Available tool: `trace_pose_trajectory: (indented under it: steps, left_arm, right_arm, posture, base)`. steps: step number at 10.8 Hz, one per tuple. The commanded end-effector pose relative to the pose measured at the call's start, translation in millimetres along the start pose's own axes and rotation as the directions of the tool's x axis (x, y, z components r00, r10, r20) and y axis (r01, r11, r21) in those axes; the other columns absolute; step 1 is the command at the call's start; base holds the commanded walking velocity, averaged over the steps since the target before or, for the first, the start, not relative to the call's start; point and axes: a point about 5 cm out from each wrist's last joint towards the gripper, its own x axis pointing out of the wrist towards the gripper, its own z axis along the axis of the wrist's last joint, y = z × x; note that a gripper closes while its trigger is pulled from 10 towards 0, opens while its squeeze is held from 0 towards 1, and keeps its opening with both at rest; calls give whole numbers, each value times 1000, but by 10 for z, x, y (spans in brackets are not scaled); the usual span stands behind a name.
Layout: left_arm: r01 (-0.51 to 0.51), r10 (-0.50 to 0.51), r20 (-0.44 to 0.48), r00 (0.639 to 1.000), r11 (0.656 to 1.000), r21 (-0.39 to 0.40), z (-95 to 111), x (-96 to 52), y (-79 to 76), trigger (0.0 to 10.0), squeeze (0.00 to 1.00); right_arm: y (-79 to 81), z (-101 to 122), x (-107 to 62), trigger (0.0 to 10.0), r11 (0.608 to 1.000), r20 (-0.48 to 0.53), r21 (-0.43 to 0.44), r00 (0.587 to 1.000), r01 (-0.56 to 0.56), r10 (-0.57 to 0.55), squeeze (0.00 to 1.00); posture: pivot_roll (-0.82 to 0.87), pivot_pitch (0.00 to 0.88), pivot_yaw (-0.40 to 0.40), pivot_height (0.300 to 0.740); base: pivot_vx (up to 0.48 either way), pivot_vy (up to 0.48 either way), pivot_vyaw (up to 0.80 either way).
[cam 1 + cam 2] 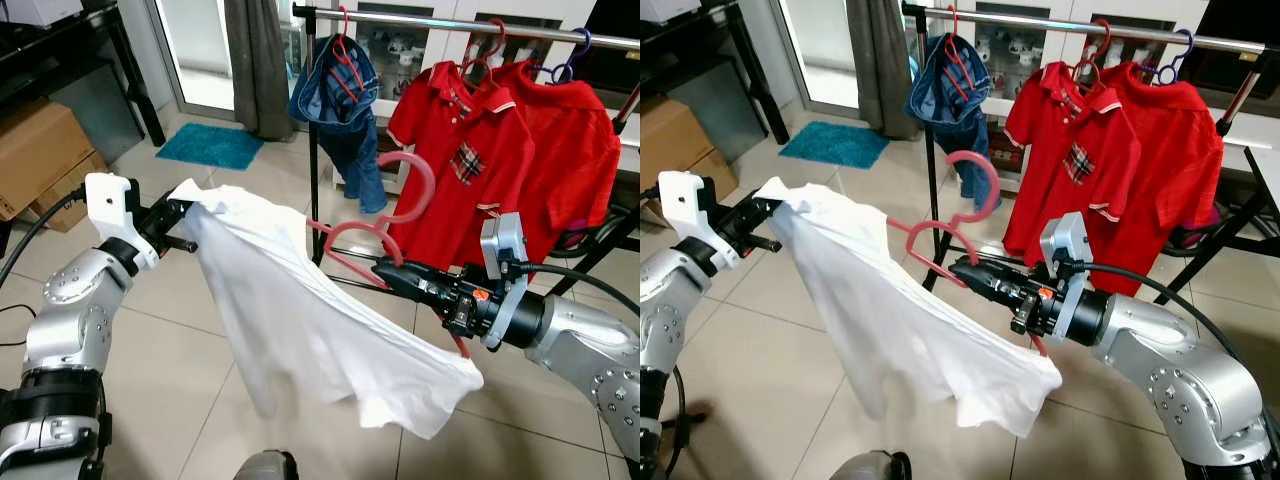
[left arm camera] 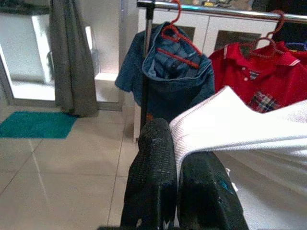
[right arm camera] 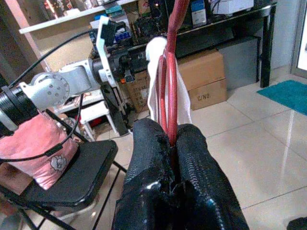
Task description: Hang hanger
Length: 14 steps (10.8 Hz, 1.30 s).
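Left eye view: right pincer (image 1: 385,266) is clamped on the lower bar of a pink hanger (image 1: 400,215), held out in mid-air in front of the garment rail (image 1: 470,22). Hanger hook points up and toward the rail but is well short of it and below it. A white T-shirt (image 1: 300,320) is draped over the hanger and stretched across to the left pincer (image 1: 183,215), which is closed on a fold of the shirt's edge. Left wrist view confirms this: both black fingers (image 2: 153,177) pinch white ribbed cloth.

Progress, as judged: garment appears only partly seated on the hanger. Both hanger arms reach under the cloth, the middle and the hook stand bare. Remaining: settle the shirt on both arms, let go with the left, lift the hook over the rail. Hanging itself not yet done.

Hanger appearance: thin pink plastic, curved shoulders, open round hook, tilted rather than level. Right wrist view shows its bar running straight out from between the closed fingers.

Rail already carries a blue garment (image 1: 345,100) and two red polo shirts (image 1: 500,150) on their own hangers; free rail lies between them.
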Motion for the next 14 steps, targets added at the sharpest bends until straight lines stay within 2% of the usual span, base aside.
trace_pose_trajectory:
  steps: [1,3,4,5,6,10,12,13,14]
  left_arm:
    - [-276,277,23,961,961,-33,56,-247,437,0,0]
    - [-370,371,10,929,927,-60,-14,-263,488,0,0]
    - [-322,322,-10,947,946,-43,-70,-223,396,784,0]
    - [-238,238,-18,971,970,-39,-94,-195,280,10000,0]
    - [-213,212,-29,977,977,-21,-115,-196,243,10000,1000]
    - [-201,203,-83,976,979,31,-175,-288,270,10000,1000]
    - [-256,259,-94,961,966,47,-187,-373,394,10000,1000]
    - [-226,227,-65,972,974,25,-144,-369,374,10000,1000]
    - [-102,105,-59,993,994,43,-104,-345,250,10000,1000]
  right_arm:
    - [-98,103,-135,10000,996,42,-38,996,78,-76,0]
    - [-111,116,-137,10000,996,51,-41,995,84,-82,0]
    - [-115,120,-135,10000,996,51,-43,995,82,-80,0]
    - [-113,119,-124,10000,996,51,-44,996,79,-77,0]
    - [-114,113,-113,10000,996,47,-43,996,80,-77,0]
    - [-127,94,-93,10000,996,44,-3,996,84,-83,0]
    - [-146,91,-116,10000,995,53,-10,993,103,-103,0]
    - [-146,97,-118,10000,994,57,-17,993,105,-104,0]
    - [-148,99,-116,10000,994,57,-29,993,110,-108,0]
  posture:
    - [25,18,74,740]
    - [23,10,74,740]
    - [24,11,70,740]
    - [26,12,67,740]
    - [27,13,66,740]
    - [31,17,64,740]
    - [35,25,64,740]
    - [35,26,65,740]
    - [36,26,65,740]
  base:
    - [0,0,0]
    - [0,0,0]
    - [0,0,0]
    - [0,0,0]
    - [0,0,0]
    - [0,0,0]
    - [0,0,0]
    - [0,0,0]
    - [0,0,0]
